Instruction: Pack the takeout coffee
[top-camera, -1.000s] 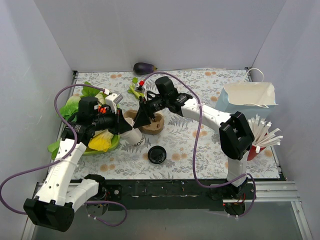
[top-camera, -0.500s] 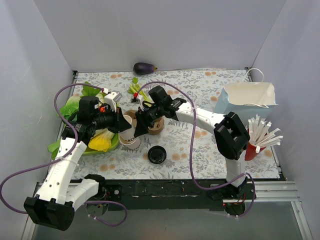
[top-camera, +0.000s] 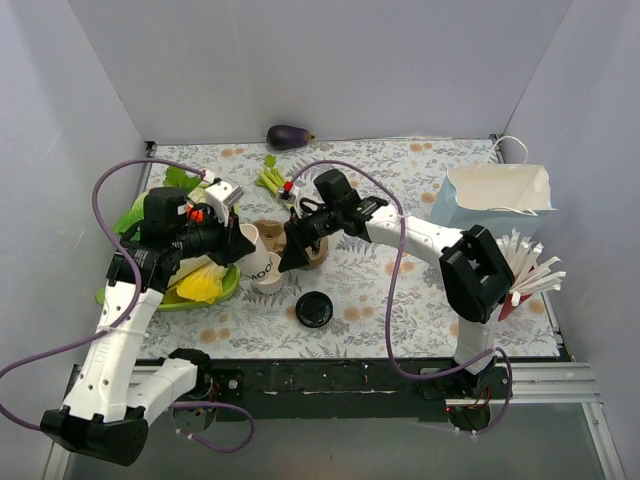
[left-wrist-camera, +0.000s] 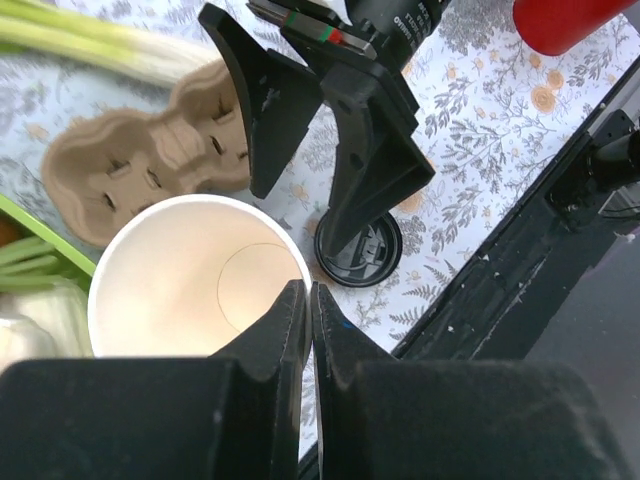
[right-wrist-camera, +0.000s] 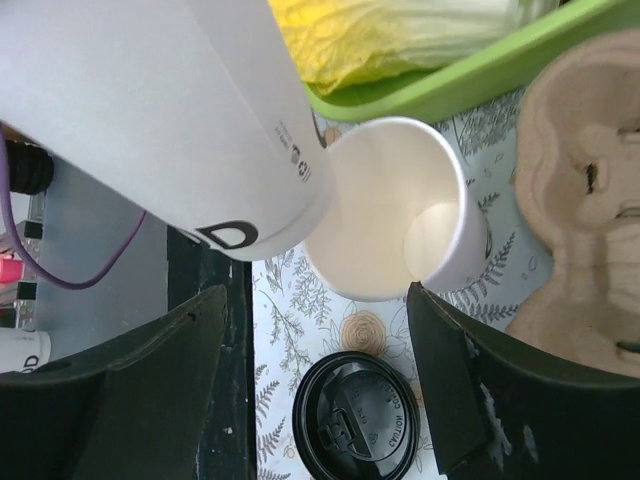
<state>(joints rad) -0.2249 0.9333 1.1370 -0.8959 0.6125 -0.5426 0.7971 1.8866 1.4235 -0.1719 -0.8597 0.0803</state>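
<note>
No cup with a black dome lid is in view. My left gripper (top-camera: 238, 243) is shut on the rim of a lidless white paper cup (top-camera: 252, 250) with dark print and holds it tilted above the table; one finger is inside the rim (left-wrist-camera: 190, 290), and the cup fills the upper left of the right wrist view (right-wrist-camera: 150, 100). A second lidless cup (right-wrist-camera: 395, 220) stands on the table below it (top-camera: 271, 283). A loose black lid (top-camera: 314, 309) lies nearer me (right-wrist-camera: 355, 420). My right gripper (top-camera: 290, 255) is open and empty above the standing cup and the lid (right-wrist-camera: 315, 300).
A brown pulp cup carrier (left-wrist-camera: 140, 150) lies behind the cups (top-camera: 318, 248). A green tray of lettuce (top-camera: 225, 285) is at the left. A paper bag (top-camera: 500, 200) and a red cup of white sticks (top-camera: 520, 280) stand at the right. An eggplant (top-camera: 288, 135) is at the back.
My left arm drew back and up to the left with its cup. A second lidless cup now shows on the table. My right gripper shifted slightly right, still open.
</note>
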